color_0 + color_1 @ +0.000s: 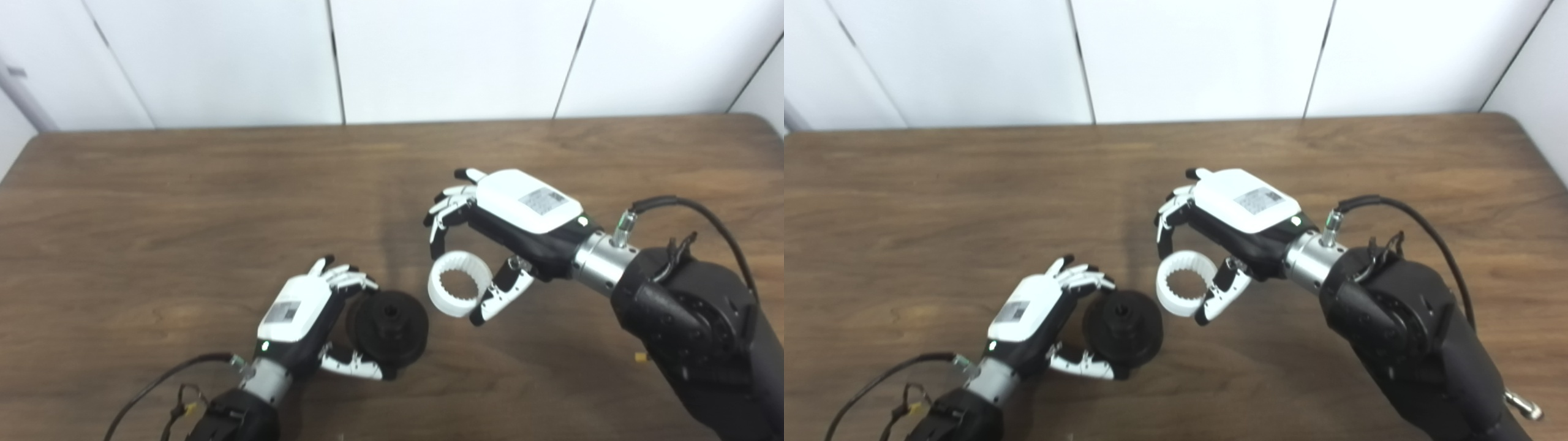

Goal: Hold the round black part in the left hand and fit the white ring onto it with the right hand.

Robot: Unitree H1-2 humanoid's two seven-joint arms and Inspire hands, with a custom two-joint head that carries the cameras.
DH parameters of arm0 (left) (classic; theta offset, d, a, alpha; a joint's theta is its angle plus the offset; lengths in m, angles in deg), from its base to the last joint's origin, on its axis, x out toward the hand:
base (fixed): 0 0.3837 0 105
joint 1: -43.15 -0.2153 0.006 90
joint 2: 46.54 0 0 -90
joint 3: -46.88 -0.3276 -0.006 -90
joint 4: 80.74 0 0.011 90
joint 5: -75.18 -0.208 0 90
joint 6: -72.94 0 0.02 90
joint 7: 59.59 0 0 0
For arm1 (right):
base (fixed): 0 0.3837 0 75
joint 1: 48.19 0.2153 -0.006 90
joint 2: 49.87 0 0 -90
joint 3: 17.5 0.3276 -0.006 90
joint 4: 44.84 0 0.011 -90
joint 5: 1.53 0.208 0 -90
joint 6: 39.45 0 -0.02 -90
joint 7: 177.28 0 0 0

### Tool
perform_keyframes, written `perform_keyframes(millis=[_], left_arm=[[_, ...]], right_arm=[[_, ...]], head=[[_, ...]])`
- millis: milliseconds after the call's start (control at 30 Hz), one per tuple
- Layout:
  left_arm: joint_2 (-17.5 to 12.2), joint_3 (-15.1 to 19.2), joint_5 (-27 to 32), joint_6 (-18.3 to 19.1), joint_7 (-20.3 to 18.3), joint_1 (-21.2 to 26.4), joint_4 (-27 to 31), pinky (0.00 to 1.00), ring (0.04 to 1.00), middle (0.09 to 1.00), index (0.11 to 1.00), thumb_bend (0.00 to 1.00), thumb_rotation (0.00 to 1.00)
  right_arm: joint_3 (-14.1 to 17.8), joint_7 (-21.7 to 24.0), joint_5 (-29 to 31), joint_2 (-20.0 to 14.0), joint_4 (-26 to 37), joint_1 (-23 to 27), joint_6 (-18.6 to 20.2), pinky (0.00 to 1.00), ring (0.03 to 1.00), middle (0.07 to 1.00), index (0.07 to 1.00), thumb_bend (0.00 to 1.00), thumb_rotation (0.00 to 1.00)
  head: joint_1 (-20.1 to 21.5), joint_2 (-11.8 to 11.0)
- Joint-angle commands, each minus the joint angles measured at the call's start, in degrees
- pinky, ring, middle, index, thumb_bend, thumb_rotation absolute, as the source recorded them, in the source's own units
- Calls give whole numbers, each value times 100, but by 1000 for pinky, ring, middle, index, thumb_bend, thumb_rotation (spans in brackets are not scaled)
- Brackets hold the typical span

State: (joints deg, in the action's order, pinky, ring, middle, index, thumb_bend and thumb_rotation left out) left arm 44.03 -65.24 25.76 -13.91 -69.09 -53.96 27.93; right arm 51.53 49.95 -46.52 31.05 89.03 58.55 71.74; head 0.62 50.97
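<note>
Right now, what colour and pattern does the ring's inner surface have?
White, with small ridged teeth around the inside of the white ring; it shows best in the left eye view.

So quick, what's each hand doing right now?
Left hand: shut on the black part.
Right hand: shut on the white ring, beside the black part, not on it yet.

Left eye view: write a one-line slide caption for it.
Left robot hand grips the round black part while the right robot hand brings the toothed white ring beside it, not yet fitted, above the wooden table.
</note>
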Motion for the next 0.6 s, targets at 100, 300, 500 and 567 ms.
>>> perform_keyframes(millis=[100, 300, 500, 567], left_arm=[[71, -190, -211, 100, -274, 28, -13, 1000, 875, 779, 483, 526, 57], [93, -201, -239, 169, -341, 71, 35, 1000, 871, 778, 483, 526, 57], [103, -195, -255, 211, -398, 75, 73, 1000, 876, 780, 482, 526, 57], [106, -192, -257, 207, -397, 75, 68, 1000, 877, 781, 483, 526, 57]], right_arm=[[103, -6, 132, 98, 158, 151, -161, 1000, 871, 785, 481, 527, 142], [81, -19, 176, 263, 116, 174, -202, 1000, 877, 784, 481, 526, 141], [54, -54, 136, 420, 21, 201, -304, 1000, 879, 785, 481, 526, 140], [41, -61, 115, 460, -41, 195, -347, 1000, 880, 786, 481, 526, 139]], head=[[-50, 82], [-58, 169], [-62, 208], [-62, 208]])
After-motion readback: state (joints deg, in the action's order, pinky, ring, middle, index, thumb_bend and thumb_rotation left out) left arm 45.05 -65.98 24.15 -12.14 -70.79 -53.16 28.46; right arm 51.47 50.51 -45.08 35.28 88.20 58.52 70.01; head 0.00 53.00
